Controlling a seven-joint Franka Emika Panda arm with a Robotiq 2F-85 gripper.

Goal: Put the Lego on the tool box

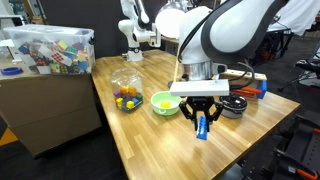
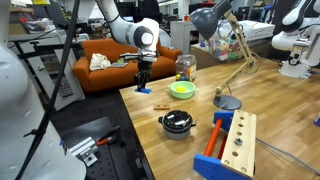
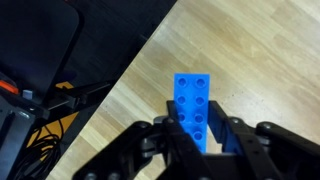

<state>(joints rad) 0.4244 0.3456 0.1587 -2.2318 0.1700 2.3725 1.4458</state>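
Note:
A blue Lego brick (image 3: pixel 193 100) with two rows of studs sits between the black fingers of my gripper (image 3: pixel 196 135), which is shut on one end. In both exterior views the gripper (image 1: pixel 200 118) (image 2: pixel 143 78) hangs over the wooden table (image 1: pixel 150 140) near its edge, with the Lego (image 1: pixel 202 128) (image 2: pixel 144 90) held roughly level well above the surface. It does not touch the wood. The tool box (image 2: pixel 230 145), wooden with a blue end and an orange handle, stands at the other end of the table; it also shows in an exterior view (image 1: pixel 252 86).
A green bowl (image 1: pixel 165 103) (image 2: pixel 182 90), a glass jar of colourful pieces (image 1: pixel 126 90) (image 2: pixel 184 68) and a black pot (image 2: pixel 177 123) (image 1: pixel 233 106) stand on the table. A desk lamp (image 2: pixel 226 100) stands nearby. The table edge and cables (image 3: pixel 40 130) lie below the gripper.

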